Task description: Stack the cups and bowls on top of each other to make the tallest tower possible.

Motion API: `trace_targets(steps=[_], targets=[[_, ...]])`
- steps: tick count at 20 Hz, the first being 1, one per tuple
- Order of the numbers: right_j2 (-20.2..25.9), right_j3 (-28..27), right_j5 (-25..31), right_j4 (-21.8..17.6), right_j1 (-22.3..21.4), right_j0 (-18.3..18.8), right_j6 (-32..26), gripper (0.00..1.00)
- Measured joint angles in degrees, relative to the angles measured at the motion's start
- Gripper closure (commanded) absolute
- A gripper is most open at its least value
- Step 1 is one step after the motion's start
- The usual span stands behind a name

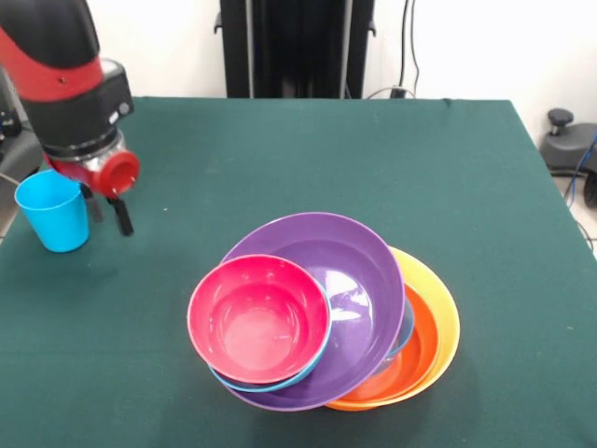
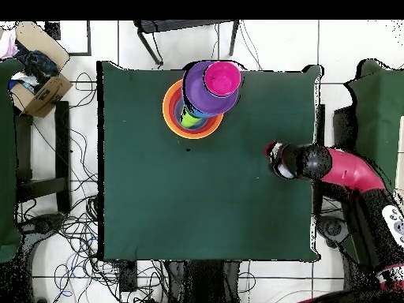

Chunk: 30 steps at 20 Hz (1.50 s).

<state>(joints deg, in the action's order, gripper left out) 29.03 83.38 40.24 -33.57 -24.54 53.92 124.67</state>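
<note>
Tower (image 1: pixel 326 317) sat at 6 o'clock of front view, near table edge: pink-red bowl (image 1: pixel 259 319) on top, tilted and off-centre toward 9, over a blue bowl (image 1: pixel 270 381) rim, inside big purple bowl (image 1: pixel 350 280); red-orange bowl (image 1: pixel 415 350) and yellow-orange bowl (image 1: pixel 446 313) under, sticking out at 3-4. Overhead showed a lime green bit (image 2: pixel 188 118) inside the pile. Light blue cup (image 1: pixel 53 210) stood upright at 9 o'clock on green table (image 1: pixel 280 159), open side up, not stacked. Gripper (image 1: pixel 107 213) just beside cup, at its 3; two dark fingers (image 1: pixel 122 217) hung apart, holding nothing, cup outside them. Cardboard box (image 2: pixel 39 79) on floor at 10 in overhead, cables (image 2: pixel 71 229) around. No readable txt.
</note>
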Motion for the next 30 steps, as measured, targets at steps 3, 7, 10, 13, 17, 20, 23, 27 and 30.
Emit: trace_targets(steps=[3,7,10,13,17,20,23,27,30], targets=[[0.0,1.23,0.0,0.01,-2.41,0.31,0.0,0.0],[-0.01,1.93,0.0,0.01,-4.78,0.71,0.0,0.0],[0.0,2.05,0.01,0.01,-6.84,1.28,0.0,0.0],[0.0,2.1,0.02,0.02,-7.4,1.52,0.0,0.0],[0.0,2.11,0.02,0.01,-7.99,2.08,0.0,0.0],[-0.01,2.13,0.02,0.0,-8.03,2.74,0.0,0.0],[-0.01,2.14,0.02,-0.01,-7.96,3.11,0.0,0.0],[0.0,2.13,0.02,-0.05,-7.71,3.19,0.0,0.0],[0.0,2.15,0.02,-0.05,-7.5,3.19,0.0,0.0]])
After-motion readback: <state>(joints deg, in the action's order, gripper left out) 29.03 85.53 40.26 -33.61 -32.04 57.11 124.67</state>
